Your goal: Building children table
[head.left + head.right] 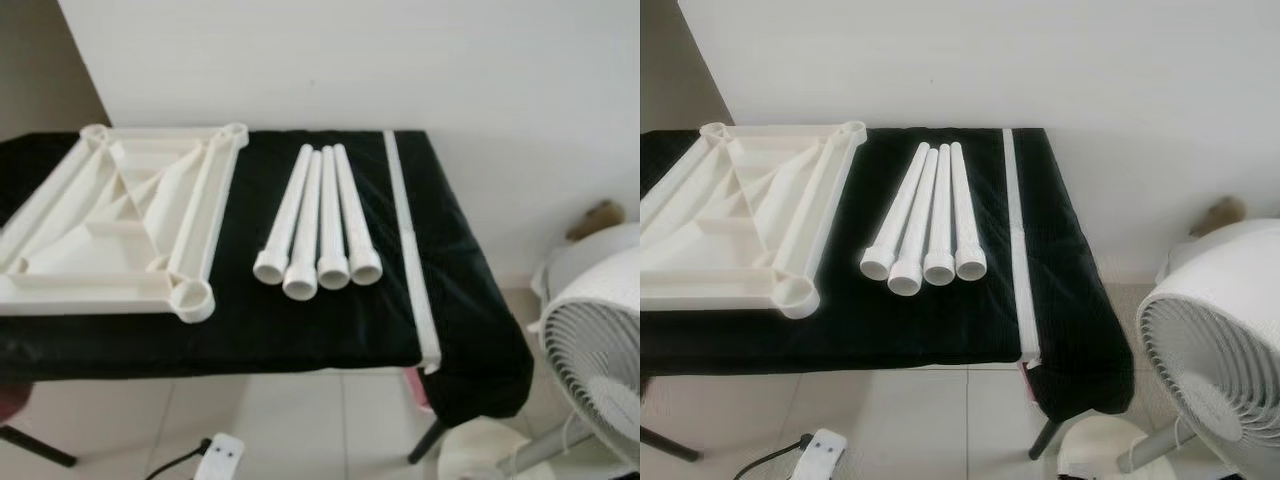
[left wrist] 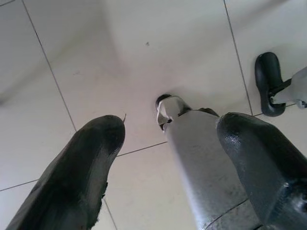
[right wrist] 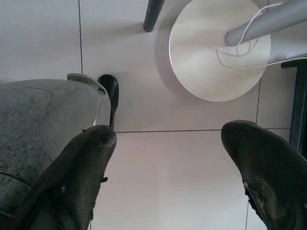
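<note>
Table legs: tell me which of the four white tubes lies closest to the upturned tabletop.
The leftmost table leg, at the robot's left end of the row. Its wide open end sits nearest the tabletop's corner socket; the other three lie further right.

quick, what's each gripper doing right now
Left gripper: open, holding nothing, hanging over the floor.
Right gripper: open, holding nothing, hanging over the floor.

Before me stands a table covered with a black cloth. In the left of the frame a white tabletop lies on it upside down. In the centre four white legs lie side by side, touching.
</note>
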Controlling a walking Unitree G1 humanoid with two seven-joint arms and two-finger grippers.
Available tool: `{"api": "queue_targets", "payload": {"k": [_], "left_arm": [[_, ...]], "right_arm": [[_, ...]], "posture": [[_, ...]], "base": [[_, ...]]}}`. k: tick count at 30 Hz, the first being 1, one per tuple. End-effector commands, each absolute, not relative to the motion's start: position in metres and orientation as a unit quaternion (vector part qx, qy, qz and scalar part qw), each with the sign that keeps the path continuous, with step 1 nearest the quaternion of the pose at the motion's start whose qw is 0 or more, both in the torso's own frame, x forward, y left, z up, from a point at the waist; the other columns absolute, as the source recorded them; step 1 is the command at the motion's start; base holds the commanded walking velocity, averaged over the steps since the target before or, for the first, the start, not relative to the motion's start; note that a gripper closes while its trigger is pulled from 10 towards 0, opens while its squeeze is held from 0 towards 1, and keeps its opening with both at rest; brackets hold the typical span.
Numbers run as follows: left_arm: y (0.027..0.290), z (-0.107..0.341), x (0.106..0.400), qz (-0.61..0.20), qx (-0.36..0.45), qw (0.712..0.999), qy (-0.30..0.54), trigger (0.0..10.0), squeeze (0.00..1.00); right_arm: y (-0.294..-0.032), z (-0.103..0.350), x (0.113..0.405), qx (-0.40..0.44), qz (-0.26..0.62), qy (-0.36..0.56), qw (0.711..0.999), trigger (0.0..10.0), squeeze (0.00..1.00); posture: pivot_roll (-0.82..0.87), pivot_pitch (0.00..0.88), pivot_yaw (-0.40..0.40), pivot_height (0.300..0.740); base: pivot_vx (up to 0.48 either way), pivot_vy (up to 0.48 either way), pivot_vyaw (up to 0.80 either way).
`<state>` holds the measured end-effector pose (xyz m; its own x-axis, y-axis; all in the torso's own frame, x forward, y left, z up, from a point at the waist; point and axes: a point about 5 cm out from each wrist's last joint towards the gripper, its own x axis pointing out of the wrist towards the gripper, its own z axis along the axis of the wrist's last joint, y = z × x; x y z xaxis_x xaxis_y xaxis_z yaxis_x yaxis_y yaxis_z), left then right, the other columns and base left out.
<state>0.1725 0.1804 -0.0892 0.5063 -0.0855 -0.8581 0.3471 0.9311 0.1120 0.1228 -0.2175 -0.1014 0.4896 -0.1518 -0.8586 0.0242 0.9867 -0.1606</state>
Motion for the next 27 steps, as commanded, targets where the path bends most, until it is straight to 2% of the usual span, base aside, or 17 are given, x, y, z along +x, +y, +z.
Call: {"api": "queue_targets", "payload": {"k": [1,5,9,10,12,15,19,20,23,27], "left_arm": [[0.178,-0.09,0.17,-0.144,0.139,0.853,0.483,10.0,0.0],[0.172,-0.092,0.169,-0.136,0.128,0.854,0.485,10.0,0.0],[0.171,-0.092,0.169,-0.128,0.124,0.856,0.486,10.0,0.0],[0.171,-0.092,0.17,-0.116,0.117,0.858,0.486,10.0,0.0],[0.171,-0.092,0.17,-0.116,0.117,0.858,0.486,10.0,0.0],[0.172,-0.089,0.175,-0.096,0.112,0.866,0.478,10.0,0.0],[0.175,-0.087,0.18,-0.079,0.092,0.873,0.473,10.0,0.0],[0.176,-0.086,0.182,-0.083,0.095,0.874,0.469,10.0,0.0],[0.176,-0.086,0.182,-0.083,0.095,0.874,0.469,10.0,0.0],[0.171,-0.083,0.188,-0.093,0.083,0.878,0.463,10.0,0.0]], "right_arm": [[-0.21,-0.104,0.12,-0.058,-0.038,0.506,0.86,10.0,0.0],[-0.214,-0.102,0.124,-0.074,-0.03,0.502,0.861,10.0,0.0],[-0.215,-0.101,0.125,-0.076,-0.028,0.501,0.861,10.0,0.0],[-0.216,-0.1,0.129,-0.082,-0.02,0.499,0.863,10.0,0.0],[-0.216,-0.1,0.129,-0.082,-0.02,0.499,0.863,10.0,0.0],[-0.211,-0.096,0.142,-0.099,0.013,0.488,0.867,10.0,0.0],[-0.204,-0.09,0.16,-0.1,0.025,0.468,0.878,10.0,0.0],[-0.2,-0.084,0.175,-0.084,0.015,0.443,0.892,10.0,0.0],[-0.2,-0.084,0.175,-0.084,0.015,0.443,0.892,10.0,0.0],[-0.2,-0.076,0.19,-0.049,-0.003,0.405,0.913,10.0,0.0]], "posture": [[-0.01,0.0,-0.001,0.74],[0.05,0.0,-0.044,0.74],[0.05,0.0,-0.044,0.74],[0.12,0.0,-0.088,0.74],[0.12,0.0,-0.088,0.74],[0.15,0.0,-0.112,0.74],[0.15,0.0,-0.103,0.74],[0.13,0.0,-0.081,0.74],[0.13,0.0,-0.081,0.74],[0.07,0.0,-0.043,0.74]], "base": [[0.0,0.0,0.0],[0.0,0.0,0.0],[0.0,0.0,0.0],[0.0,0.0,0.0],[0.0,0.0,0.0],[0.0,0.0,0.0],[0.0,0.0,0.0],[0.0,0.0,0.0],[0.0,0.0,0.0],[0.0,0.0,0.0]]}}
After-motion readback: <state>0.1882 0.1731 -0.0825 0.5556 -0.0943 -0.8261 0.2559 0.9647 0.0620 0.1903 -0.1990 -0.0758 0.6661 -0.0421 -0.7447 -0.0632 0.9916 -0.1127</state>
